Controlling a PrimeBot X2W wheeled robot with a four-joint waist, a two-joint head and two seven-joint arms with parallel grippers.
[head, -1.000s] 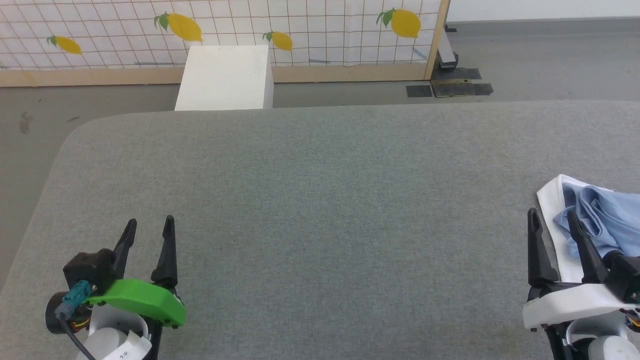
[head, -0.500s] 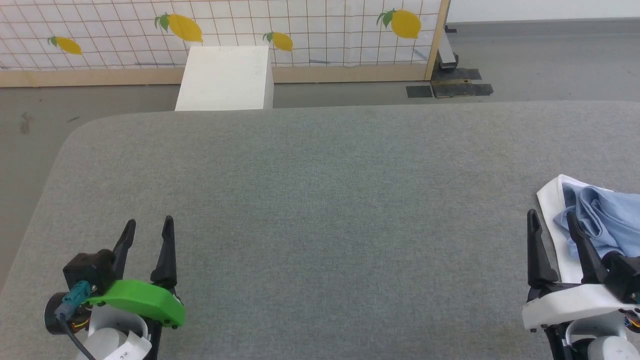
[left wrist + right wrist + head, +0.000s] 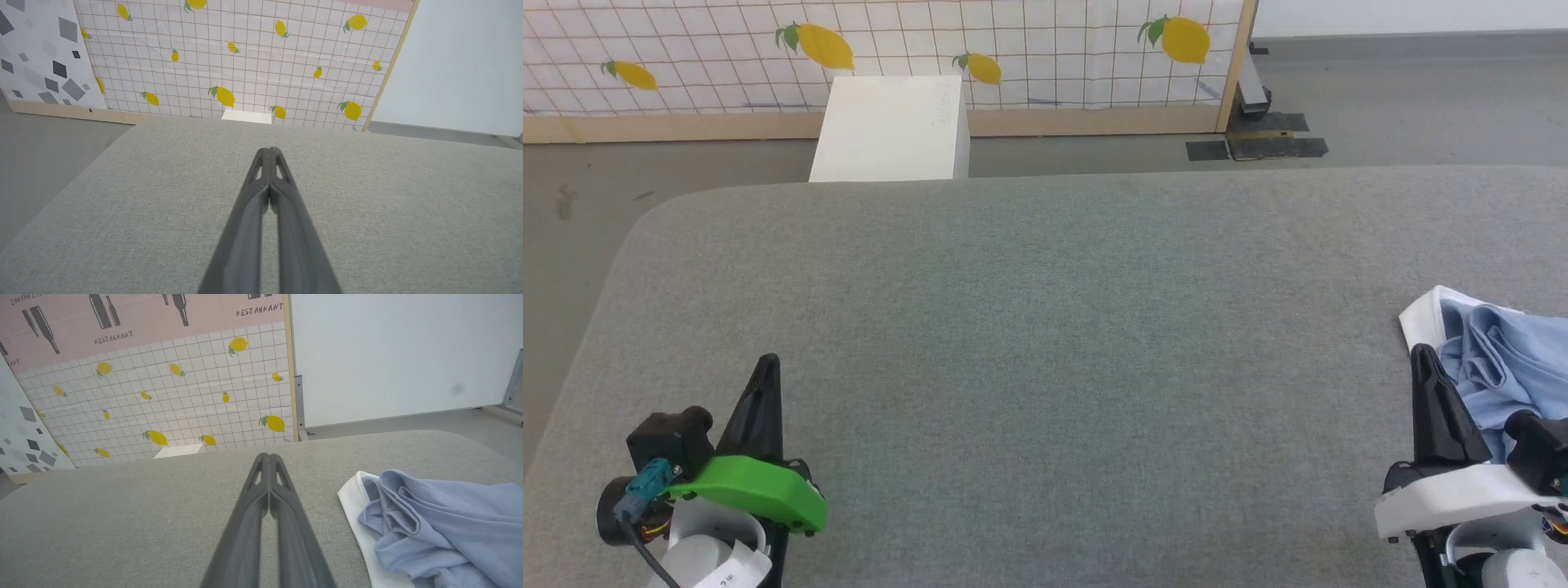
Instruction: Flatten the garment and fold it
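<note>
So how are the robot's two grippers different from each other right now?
The left gripper has a green cover, the right gripper a white cover. The left gripper is over bare grey table, the right gripper beside the crumpled blue shirt. Both have fingers pressed shut, holding nothing.

The table (image 3: 1045, 327) is covered in grey woven cloth, matt and slightly rough; the garment (image 3: 449, 522) is thin, soft, light blue cloth with a smooth matt face. The 2 fingers of the left gripper (image 3: 269, 152) and right gripper (image 3: 266, 456) look like matt dark plastic, behind a faintly shiny green plastic cover (image 3: 752, 490) and a white plastic cover (image 3: 1454, 494). The lemon-print panel (image 3: 1045, 49) looks like creased paper in a pale bare wood frame (image 3: 1235, 73).
</note>
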